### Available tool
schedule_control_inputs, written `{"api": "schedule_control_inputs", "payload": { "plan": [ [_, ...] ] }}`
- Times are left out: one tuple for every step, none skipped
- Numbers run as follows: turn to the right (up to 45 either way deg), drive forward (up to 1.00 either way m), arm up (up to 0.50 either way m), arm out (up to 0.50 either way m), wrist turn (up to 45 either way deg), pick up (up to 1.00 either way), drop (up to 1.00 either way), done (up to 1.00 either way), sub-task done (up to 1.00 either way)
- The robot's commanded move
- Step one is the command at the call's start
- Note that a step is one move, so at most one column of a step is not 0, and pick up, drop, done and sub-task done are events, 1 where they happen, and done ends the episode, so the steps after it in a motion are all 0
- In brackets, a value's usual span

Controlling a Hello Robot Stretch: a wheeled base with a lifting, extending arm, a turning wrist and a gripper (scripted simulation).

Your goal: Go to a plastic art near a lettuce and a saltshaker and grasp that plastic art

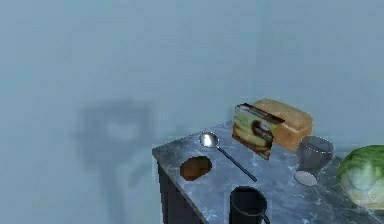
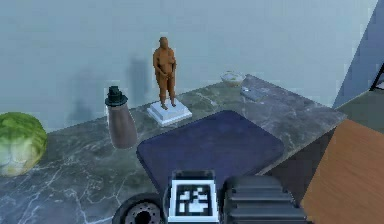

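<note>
An orange-brown figure of a standing person on a white base stands upright near the back of the grey marble counter. To its left is a dark brown shaker, and further left a green lettuce; the lettuce shows again at the forward view's right. At the arm side view's bottom edge are a white square with black marks and the dark body of my gripper. Its far end is cut off, so I cannot tell whether it holds anything.
A dark flat rounded slab lies on the counter in front of the figure, and a brown wooden surface lies to the right. The forward view shows a bread loaf, a box, a spoon, a potato, a clear glass cup and a dark mug.
</note>
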Motion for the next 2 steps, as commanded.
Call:
{"api": "schedule_control_inputs", "payload": {
  "plan": [
    [0.0, 0.00, 0.00, 0.42, 0.0, 0.00, 0.00, 0.00, 0.00],
    [0.0, 0.00, 0.00, 0.00, 45.0, 0.00, 0.00, 0.00, 0.00]
  ]
}}
